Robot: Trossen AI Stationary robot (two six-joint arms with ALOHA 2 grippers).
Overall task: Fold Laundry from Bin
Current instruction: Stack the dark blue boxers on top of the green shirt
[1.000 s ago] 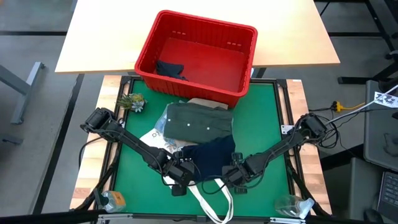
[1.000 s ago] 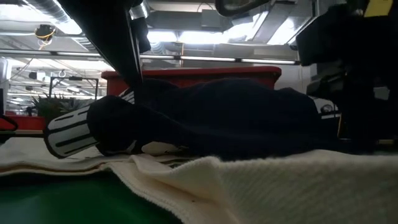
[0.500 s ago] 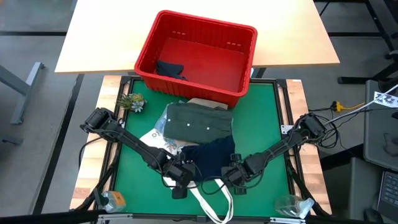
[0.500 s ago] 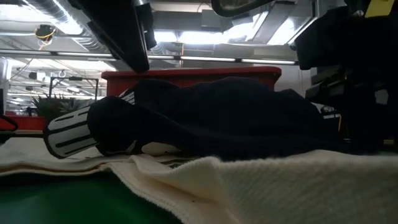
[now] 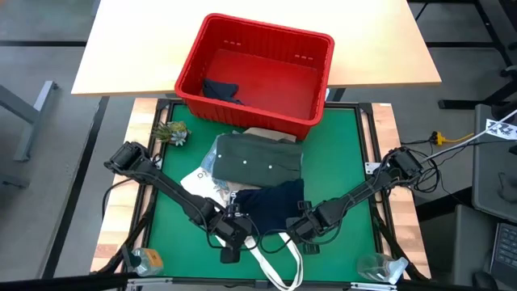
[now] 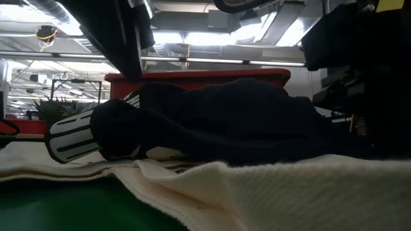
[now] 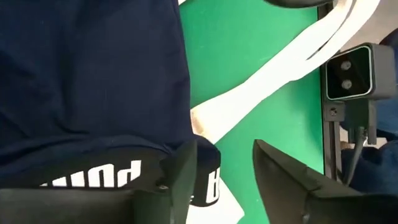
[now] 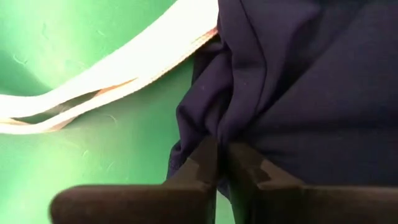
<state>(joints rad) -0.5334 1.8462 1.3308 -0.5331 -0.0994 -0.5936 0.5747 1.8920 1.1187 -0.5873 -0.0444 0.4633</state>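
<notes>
The dark navy shorts (image 5: 271, 206) lie spread on the white tote bag (image 5: 198, 182) and the green mat, in front of a folded olive shirt (image 5: 258, 158). My left gripper (image 5: 232, 234) stands open at the shorts' near left corner, where the white lettering (image 7: 127, 174) shows. My right gripper (image 5: 303, 229) is shut on the shorts' near right edge. The red bin (image 5: 254, 73) stands at the far edge with a dark garment (image 5: 220, 89) inside. My left gripper (image 7: 224, 155) has one finger (image 7: 183, 171) over the shorts' lettered hem corner (image 7: 208, 180); whether it touches the cloth, I cannot tell. My right gripper (image 8: 222, 146) pinches a bunched fold of the navy cloth (image 8: 224, 121) at the shorts' near right edge between its two fingers. It comes in low, slanting in from the table's right side, from farther back. The cloth puckers at the fingertips, and the shorts still lie on the bag and mat.
The tote's white straps (image 5: 275, 259) trail toward the near edge between both grippers. A small plant (image 5: 171, 133) sits at the far left of the mat. Clear objects lie at the near corners (image 5: 145, 259) (image 5: 380, 267). The low camera (image 7: 351, 71) stands at the near edge.
My right gripper has edged a little toward the shorts' near right edge. The cloth on that side has bunched up slightly higher in the low view. My left gripper has shifted slightly toward the table's near edge. The shorts have otherwise stayed in place.
</notes>
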